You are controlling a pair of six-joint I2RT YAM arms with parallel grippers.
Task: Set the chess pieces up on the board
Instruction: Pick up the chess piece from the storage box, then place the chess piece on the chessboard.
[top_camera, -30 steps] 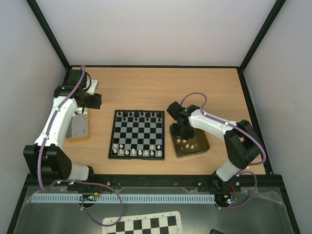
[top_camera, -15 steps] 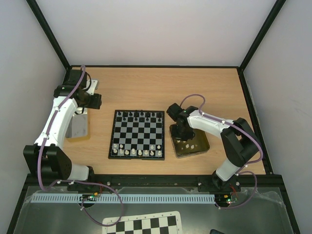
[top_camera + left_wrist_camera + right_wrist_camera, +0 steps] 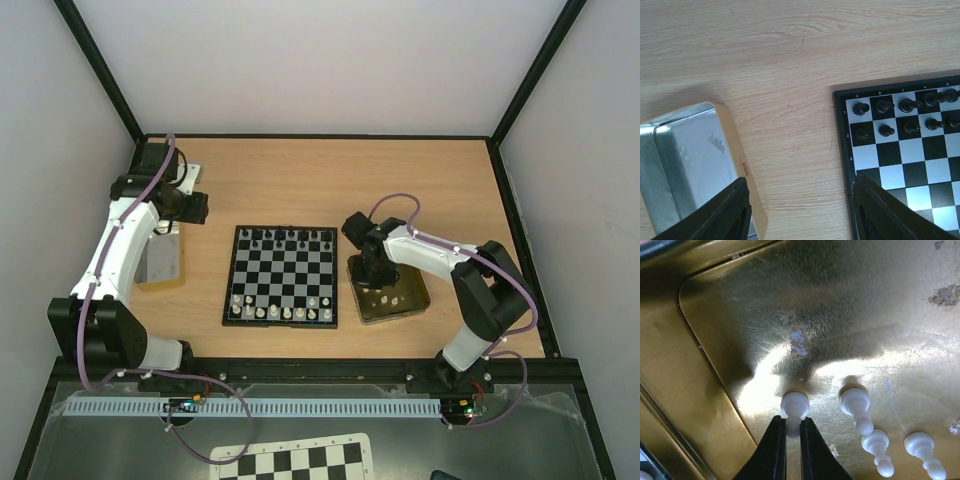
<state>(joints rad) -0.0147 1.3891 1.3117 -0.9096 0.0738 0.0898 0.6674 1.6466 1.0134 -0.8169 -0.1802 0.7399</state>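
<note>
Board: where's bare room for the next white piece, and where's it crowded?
Bare: the board's middle rows, between black pieces at the far edge and white pieces at the near edge; also table between board and silver tin. Crowded: both end rows, and the gold tin by the right gripper.

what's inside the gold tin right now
Several cream-white chess pieces lie on the floor of the gold tin. The right gripper is closing at one of them. From above, the right arm covers the tin's far end, so pieces there cannot be counted.

Right claw down among cream chess pieces in gold tin, board beside, left claw well apart
</note>
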